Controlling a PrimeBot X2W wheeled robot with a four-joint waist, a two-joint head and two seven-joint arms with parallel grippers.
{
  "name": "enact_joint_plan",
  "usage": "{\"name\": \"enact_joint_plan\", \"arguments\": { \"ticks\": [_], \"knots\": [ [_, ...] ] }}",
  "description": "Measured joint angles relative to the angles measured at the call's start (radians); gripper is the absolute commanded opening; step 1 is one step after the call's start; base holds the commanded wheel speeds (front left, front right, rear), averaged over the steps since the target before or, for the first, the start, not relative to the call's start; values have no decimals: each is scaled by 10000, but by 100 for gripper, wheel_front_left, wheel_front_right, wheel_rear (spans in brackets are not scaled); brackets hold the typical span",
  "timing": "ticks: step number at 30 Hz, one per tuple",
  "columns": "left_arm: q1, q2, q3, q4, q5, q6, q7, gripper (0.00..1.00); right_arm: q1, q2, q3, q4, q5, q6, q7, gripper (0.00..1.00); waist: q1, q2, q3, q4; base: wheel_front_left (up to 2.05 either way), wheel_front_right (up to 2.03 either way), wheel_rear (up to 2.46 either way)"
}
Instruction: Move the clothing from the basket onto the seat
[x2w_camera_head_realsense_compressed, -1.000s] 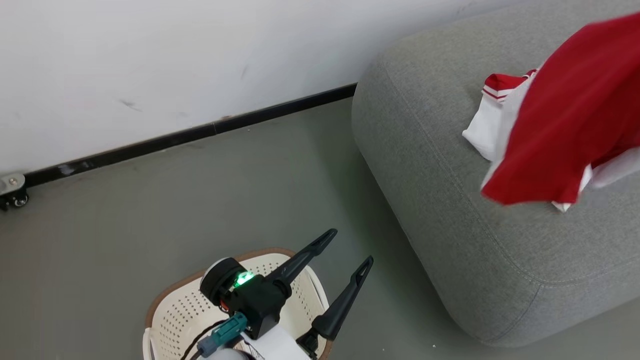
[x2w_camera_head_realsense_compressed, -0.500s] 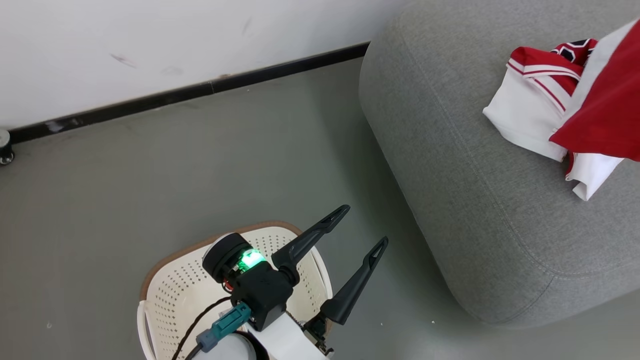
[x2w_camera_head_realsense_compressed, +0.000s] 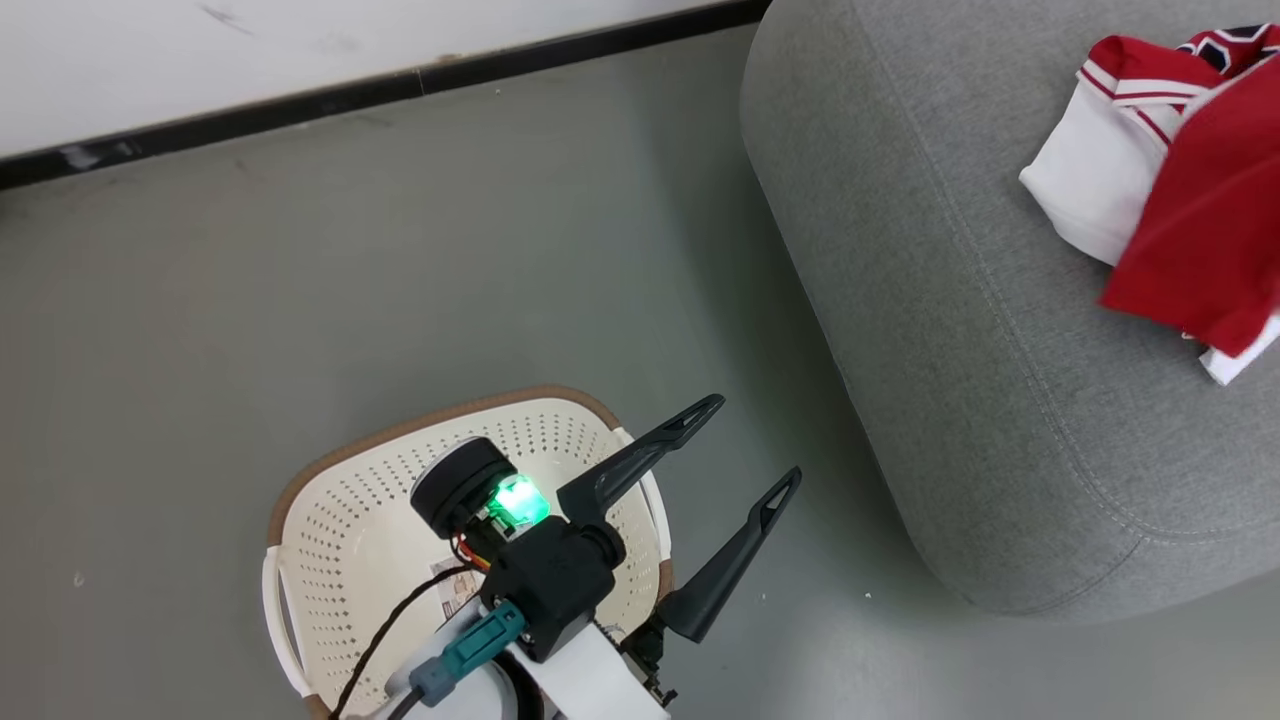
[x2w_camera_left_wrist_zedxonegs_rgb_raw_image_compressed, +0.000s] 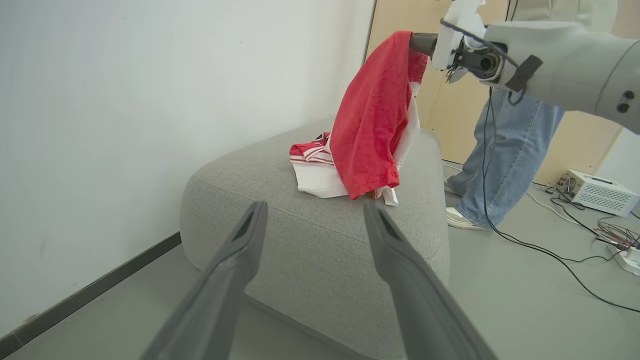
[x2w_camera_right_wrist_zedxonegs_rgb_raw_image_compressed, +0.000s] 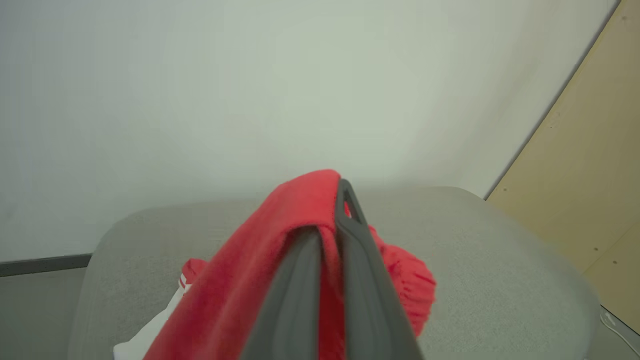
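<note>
1. The clothing (x2w_camera_left_wrist_zedxonegs_rgb_raw_image_compressed: 370, 125), a soft red jersey knit, hangs with its long axis vertical from the right gripper (x2w_camera_right_wrist_zedxonegs_rgb_raw_image_compressed: 327, 215), which is pinched on its top fold.
2. Its hem meets a crumpled white piece (x2w_camera_head_realsense_compressed: 1085, 190) on the rounded grey woven seat (x2w_camera_head_realsense_compressed: 950, 350).
3. The left gripper (x2w_camera_head_realsense_compressed: 750, 443) is spread wide and empty above the perforated cream plastic basket (x2w_camera_head_realsense_compressed: 340, 540).
</note>
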Motion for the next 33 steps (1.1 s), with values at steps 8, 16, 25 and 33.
{"name": "enact_joint_plan", "arguments": {
  "ticks": [8,16,25,33],
  "knots": [
    [-373,48,-186,-123,138,0,169,100,579,364,-201,828,-247,0,-299,0,0,0,615,-26,0,0,0],
    [-712,151,-209,-182,144,0,267,100,767,717,-360,1651,-433,0,-481,0,0,0,1153,-114,0,0,0],
    [-956,290,-176,-186,242,0,268,100,825,1126,-614,2209,-593,0,-706,90,0,0,1585,-283,0,0,0],
    [-1091,395,-105,-146,309,0,251,100,823,1442,-464,2326,-591,0,-1269,100,0,0,1711,-508,0,0,0]
  ]
}}
